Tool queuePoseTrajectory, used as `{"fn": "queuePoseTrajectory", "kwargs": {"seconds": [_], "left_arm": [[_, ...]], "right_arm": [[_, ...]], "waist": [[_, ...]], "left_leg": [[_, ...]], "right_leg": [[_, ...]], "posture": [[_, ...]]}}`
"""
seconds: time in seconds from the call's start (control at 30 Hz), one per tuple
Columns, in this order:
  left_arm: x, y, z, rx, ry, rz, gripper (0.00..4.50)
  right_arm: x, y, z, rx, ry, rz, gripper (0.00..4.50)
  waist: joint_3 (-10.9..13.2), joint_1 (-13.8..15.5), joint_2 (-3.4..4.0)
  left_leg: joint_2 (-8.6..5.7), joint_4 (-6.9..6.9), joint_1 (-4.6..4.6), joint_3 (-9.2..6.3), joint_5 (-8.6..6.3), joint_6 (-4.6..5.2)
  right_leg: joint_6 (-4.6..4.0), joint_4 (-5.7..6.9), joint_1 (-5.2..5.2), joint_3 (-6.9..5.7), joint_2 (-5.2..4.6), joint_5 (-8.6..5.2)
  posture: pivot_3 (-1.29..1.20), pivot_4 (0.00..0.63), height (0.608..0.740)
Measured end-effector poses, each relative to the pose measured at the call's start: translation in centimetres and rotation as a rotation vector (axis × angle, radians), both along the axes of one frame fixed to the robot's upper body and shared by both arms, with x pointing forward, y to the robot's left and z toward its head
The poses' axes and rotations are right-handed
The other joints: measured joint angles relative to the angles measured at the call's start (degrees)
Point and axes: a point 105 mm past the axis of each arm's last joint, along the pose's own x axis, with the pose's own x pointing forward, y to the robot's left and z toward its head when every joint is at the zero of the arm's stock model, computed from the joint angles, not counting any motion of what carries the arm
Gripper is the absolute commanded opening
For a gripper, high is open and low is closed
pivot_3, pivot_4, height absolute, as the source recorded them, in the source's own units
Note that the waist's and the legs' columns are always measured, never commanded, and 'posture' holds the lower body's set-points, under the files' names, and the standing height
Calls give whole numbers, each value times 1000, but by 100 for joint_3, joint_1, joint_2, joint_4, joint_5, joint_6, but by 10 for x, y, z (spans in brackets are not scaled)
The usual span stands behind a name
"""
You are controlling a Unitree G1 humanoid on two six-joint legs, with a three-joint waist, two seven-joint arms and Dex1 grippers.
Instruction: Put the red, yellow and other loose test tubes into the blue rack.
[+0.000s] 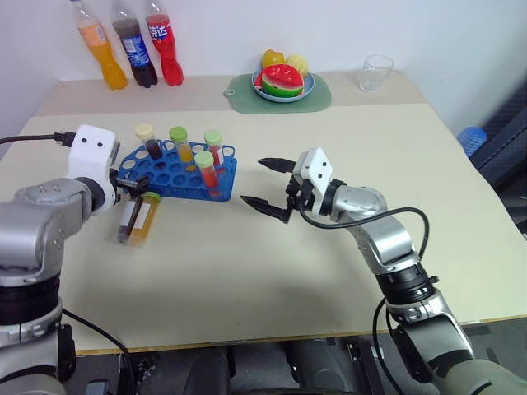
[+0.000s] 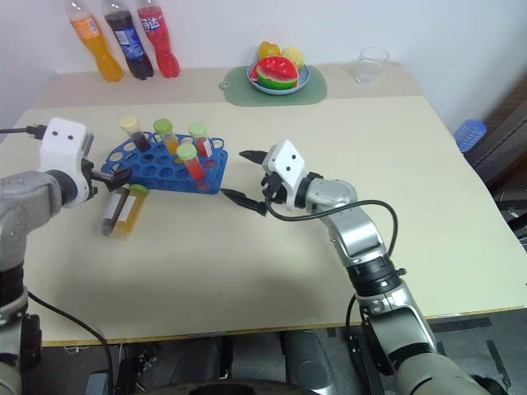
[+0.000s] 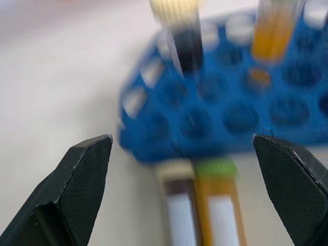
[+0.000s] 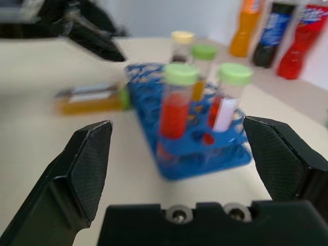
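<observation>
Two tubes down, four racked

Nearest me, two loose test tubes (image 1: pixel 138 220) lie left of centre, touching the blue rack (image 1: pixel 177 173) behind them; my left gripper (image 1: pixel 136 185) and right gripper (image 1: pixel 269 184) both gape empty either side.

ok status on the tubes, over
Both end effectors open and empty: left, right. Four tubes standing in the blue rack; two loose tubes lying beside it under the left. Nothing blocking.
</observation>
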Motion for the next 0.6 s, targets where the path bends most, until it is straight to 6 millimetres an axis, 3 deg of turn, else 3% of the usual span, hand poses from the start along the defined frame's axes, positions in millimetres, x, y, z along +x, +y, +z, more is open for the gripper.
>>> {"fn": "queuePoseTrajectory", "kwargs": {"seconds": [0.07,0.27,0.6], "left_arm": [[0,3,-1,-40,78,16,4500],[4,-15,-13,-119,203,-72,4500],[7,-24,-38,-137,277,-12,4500]], "right_arm": [[-4,-6,-4,-35,12,6,4465],[-13,-27,-15,-115,37,-1,4465],[-24,-35,-18,-158,40,22,4465]], "waist": [[1,2,-2],[1,13,-3],[3,158,-5]], "left_leg": [[-3,0,-1,1,0,0],[-1,1,-2,2,1,-2],[-1,4,-1,-2,2,-3]], "right_leg": [[0,-2,1,-1,-3,0],[0,-6,0,1,-10,0],[1,-5,-2,3,-14,0]], "posture": [[0,150,734],[0,150,734],[0,150,734]]}}
